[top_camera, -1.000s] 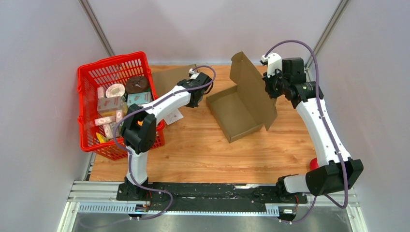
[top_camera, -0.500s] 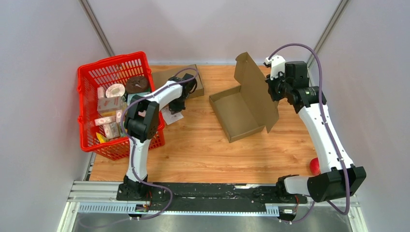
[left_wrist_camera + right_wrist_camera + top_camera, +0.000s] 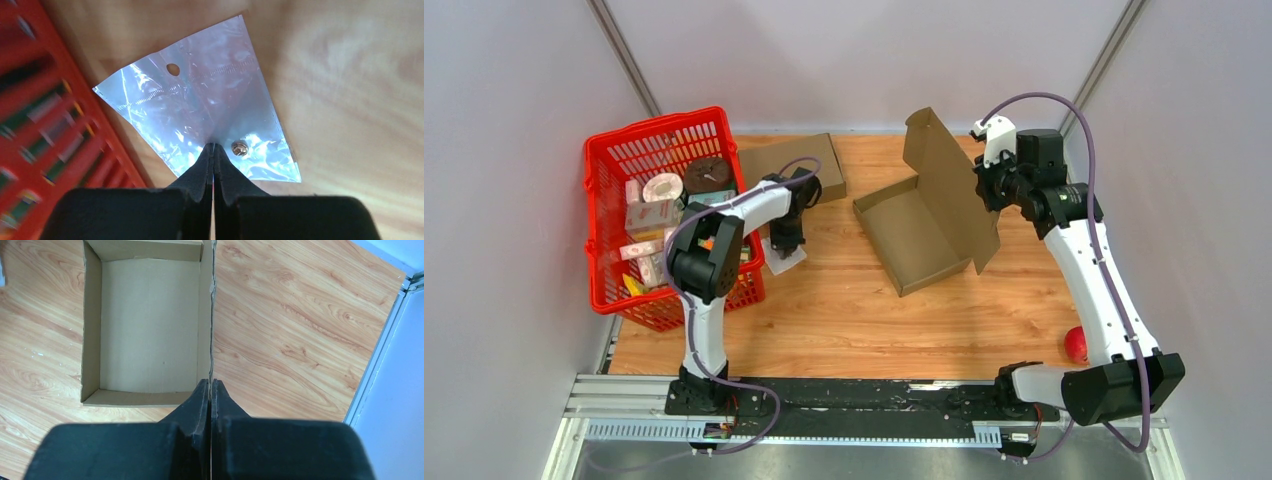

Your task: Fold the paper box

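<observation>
The right gripper (image 3: 210, 383), closed on the lid (image 3: 949, 190), is holding it upright over the box (image 3: 904, 228) lying far centre. The left gripper (image 3: 213, 148), fingers together, is pinching a bag (image 3: 200, 110) beside the basket (image 3: 614, 160). Lid closing is in hand; next, the lid needs swinging leftward and down

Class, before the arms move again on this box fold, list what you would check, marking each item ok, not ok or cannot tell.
1. Right gripper shut on the lid edge: ok.
2. Lid standing upright beside the box tray: ok.
3. Box tray empty: ok.
4. Left gripper free for folding: not ok, shut on a plastic bag by the red basket.
5. Lid tuck flap creased: cannot tell.
</observation>
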Motion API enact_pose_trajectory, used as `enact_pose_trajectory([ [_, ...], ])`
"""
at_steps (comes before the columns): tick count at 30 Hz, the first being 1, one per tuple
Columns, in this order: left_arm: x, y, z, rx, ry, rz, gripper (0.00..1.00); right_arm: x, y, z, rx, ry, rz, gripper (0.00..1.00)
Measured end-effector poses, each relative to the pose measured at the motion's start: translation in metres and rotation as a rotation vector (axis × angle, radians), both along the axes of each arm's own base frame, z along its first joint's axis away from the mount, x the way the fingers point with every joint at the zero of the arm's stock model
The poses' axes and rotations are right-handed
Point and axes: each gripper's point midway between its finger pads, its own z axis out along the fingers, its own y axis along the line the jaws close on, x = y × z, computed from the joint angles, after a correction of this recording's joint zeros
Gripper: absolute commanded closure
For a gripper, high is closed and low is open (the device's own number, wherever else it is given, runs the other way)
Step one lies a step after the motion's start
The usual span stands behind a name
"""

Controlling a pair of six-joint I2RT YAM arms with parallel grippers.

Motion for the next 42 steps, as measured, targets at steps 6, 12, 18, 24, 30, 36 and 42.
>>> enact_pose_trajectory([
  [6, -0.062, -0.041, 0.0, -0.09, 0.022, -0.13, 0.99, 0.001, 0.0, -0.001, 0.0, 0.003, 0.0, 1.0],
  [12, -0.139, -0.093, 0.008, -0.178, -0.011, -0.408, 0.55, 0.001, 0.0, -0.004, -0.002, 0.013, 0.0, 1.0],
  [18, -0.151, -0.099, 0.051, -0.261, -0.175, -0.47, 0.34, 0.001, 0.003, -0.004, 0.01, 0.017, 0.007, 1.0],
  [24, -0.119, -0.124, 0.065, -0.236, -0.201, -0.366, 0.35, -0.001, 0.006, -0.004, 0.028, 0.022, 0.014, 1.0],
  [30, -0.1, -0.135, 0.038, -0.163, -0.166, -0.21, 0.35, -0.001, 0.007, -0.004, 0.032, 0.023, 0.02, 1.0],
  [36, -0.103, -0.121, 0.023, -0.143, -0.142, -0.089, 0.36, -0.001, 0.008, -0.003, 0.036, 0.022, 0.026, 1.0],
  [42, -0.112, -0.111, 0.002, -0.134, -0.099, -0.018, 0.38, -0.003, 0.01, -0.002, 0.044, 0.019, 0.035, 1.0],
])
